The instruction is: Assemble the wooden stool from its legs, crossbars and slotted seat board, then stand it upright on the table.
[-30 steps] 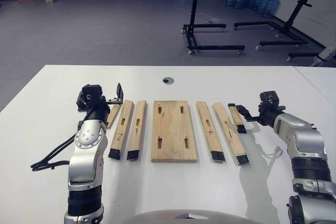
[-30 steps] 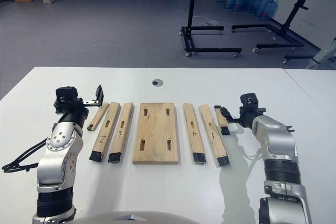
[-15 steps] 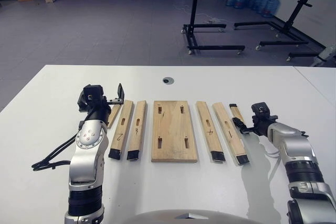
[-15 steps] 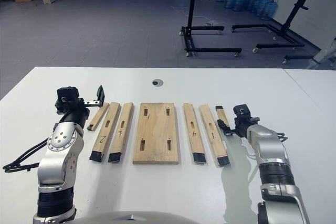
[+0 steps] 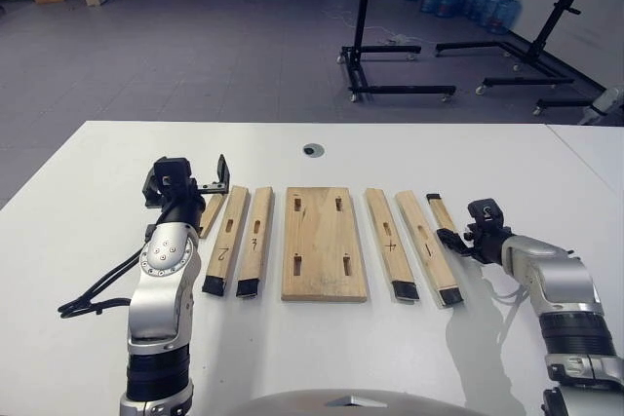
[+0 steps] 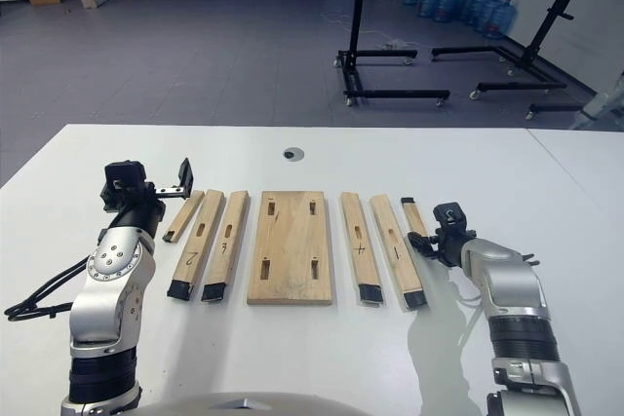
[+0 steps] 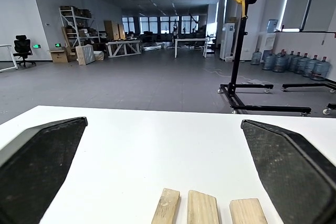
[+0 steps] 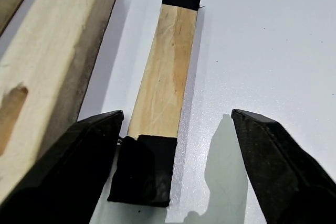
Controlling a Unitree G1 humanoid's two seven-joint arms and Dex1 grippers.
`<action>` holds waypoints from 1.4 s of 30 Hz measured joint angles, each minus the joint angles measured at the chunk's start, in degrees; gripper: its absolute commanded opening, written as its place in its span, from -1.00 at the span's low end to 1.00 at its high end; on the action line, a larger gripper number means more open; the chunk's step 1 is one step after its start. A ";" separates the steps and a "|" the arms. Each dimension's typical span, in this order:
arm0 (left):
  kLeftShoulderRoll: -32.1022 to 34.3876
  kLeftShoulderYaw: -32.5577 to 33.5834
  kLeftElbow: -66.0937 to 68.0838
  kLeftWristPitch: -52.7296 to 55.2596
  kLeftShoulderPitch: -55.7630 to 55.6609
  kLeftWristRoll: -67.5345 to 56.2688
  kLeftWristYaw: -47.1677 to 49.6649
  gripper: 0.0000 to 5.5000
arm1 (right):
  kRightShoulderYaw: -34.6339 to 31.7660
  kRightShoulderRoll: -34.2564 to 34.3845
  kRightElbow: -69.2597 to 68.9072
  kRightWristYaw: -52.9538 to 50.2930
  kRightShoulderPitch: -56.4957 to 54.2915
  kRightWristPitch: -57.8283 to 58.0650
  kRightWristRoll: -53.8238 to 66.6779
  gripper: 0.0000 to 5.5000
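1. Nothing is joined yet. The flat, slotted wooden seat board (image 5: 324, 243) lies on the white table (image 5: 97, 172), with loose black-tipped wooden legs (image 5: 226, 241) on both sides.
2. The right hand (image 5: 456, 238), fingers apart, straddles the near end of the short black-capped wooden crossbar (image 8: 165, 77) without gripping it.
3. The left hand (image 5: 210, 182) hovers with its fingers spread wide near the other short crossbar (image 5: 210, 213).
4. All the assembly remains to be done.
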 measured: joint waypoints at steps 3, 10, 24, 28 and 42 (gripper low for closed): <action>-0.03 -0.39 0.07 0.00 0.00 0.01 0.00 0.96 | 0.03 0.63 0.79 -0.44 -0.42 0.94 0.23 0.00; -0.06 -0.37 -0.02 0.00 0.13 0.20 0.19 0.96 | 0.37 2.99 3.92 -1.52 -2.24 0.41 0.51 -0.46; -1.44 11.93 -2.54 9.63 -5.69 -23.62 -5.92 0.96 | -6.42 2.90 11.18 -2.00 -4.55 -9.74 1.98 -0.53; -2.08 16.10 -4.29 18.74 -11.59 -46.98 -8.19 0.96 | -8.13 3.41 5.30 -0.75 -14.83 -16.99 4.99 -0.53; -5.42 10.78 5.79 26.33 -12.15 -67.61 0.76 0.96 | 17.91 18.14 -21.12 7.71 -11.55 -21.07 7.52 -0.53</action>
